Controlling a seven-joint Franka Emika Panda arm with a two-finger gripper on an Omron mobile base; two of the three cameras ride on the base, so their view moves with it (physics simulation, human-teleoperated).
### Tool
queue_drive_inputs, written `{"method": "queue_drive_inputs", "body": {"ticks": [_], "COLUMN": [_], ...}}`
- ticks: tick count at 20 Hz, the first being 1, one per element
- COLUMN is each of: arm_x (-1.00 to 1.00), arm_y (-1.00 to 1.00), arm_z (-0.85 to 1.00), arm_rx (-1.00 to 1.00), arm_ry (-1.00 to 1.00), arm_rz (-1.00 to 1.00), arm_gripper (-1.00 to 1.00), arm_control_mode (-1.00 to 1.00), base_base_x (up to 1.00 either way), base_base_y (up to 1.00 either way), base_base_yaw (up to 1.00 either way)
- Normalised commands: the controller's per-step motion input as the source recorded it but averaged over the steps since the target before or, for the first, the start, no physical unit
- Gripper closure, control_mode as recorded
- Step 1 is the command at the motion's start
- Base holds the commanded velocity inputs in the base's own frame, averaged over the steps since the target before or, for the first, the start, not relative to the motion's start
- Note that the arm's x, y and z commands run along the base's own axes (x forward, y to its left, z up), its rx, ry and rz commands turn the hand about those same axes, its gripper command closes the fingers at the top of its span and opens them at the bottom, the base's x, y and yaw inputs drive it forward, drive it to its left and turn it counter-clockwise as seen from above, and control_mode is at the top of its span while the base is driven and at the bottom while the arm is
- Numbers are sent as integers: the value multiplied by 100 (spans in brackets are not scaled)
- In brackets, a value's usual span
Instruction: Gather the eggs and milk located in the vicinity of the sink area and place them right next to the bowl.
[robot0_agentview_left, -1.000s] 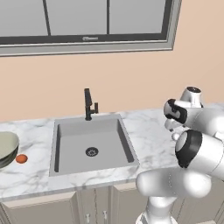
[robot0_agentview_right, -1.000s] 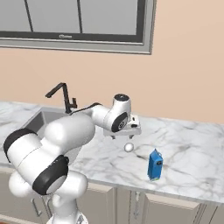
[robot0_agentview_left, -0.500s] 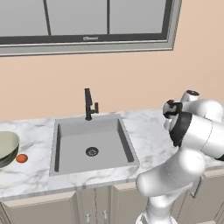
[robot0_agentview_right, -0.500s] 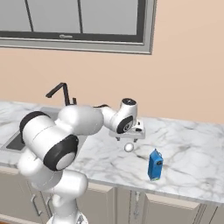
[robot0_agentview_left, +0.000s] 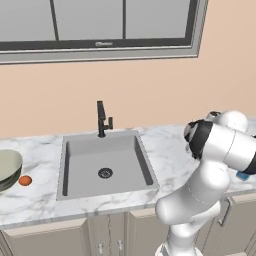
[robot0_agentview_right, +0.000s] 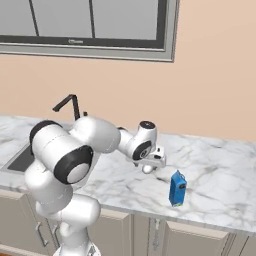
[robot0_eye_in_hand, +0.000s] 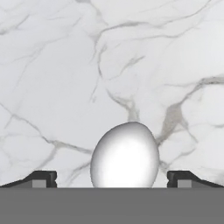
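A white egg (robot0_eye_in_hand: 125, 155) lies on the marble counter, midway between my open gripper's (robot0_eye_in_hand: 111, 179) two fingertips (robot0_eye_in_hand: 41, 178), with a gap on each side. In the right base view the gripper (robot0_agentview_right: 150, 164) hangs low over this egg (robot0_agentview_right: 148, 169), and the blue milk carton (robot0_agentview_right: 177, 188) stands upright just to its right. Far to the left, the orange-brown egg (robot0_agentview_left: 25, 180) rests beside the grey-beige bowl (robot0_agentview_left: 7, 167), past the sink (robot0_agentview_left: 102, 160) with its black faucet (robot0_agentview_left: 102, 119). A sliver of the milk (robot0_agentview_left: 243, 175) peeks out behind my arm.
The counter's front edge (robot0_agentview_right: 150, 212) runs close to the milk, above the cabinet doors. A wall with a window rises behind the counter. Marble counter (robot0_agentview_right: 220, 165) stretches to the right of the carton.
The hand has sunk lower over the white egg, and the arm's elbow has swung round. The egg, the milk and the bowl have not moved.
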Motion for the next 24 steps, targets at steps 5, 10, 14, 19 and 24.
{"method": "queue_drive_inputs", "body": {"ticks": [5, 10, 14, 19, 24], "arm_x": [2, 14, 12, -4, -31], "arm_y": [-4, -7, -1, 0, 2], "arm_z": [-41, -41, -20, 0, 62], "arm_rx": [0, 0, 0, 0, 0], "arm_ry": [0, 0, 0, -1, -31], "arm_rz": [-10, -8, -3, 2, 21], "arm_gripper": [-100, 100, 100, 100, 100], "arm_control_mode": [-100, -100, -100, -100, -100], "base_base_x": [0, 0, 0, 0, 0], "base_base_y": [0, 0, 0, 0, 0], "base_base_yaw": [0, 0, 0, 0, 0]}}
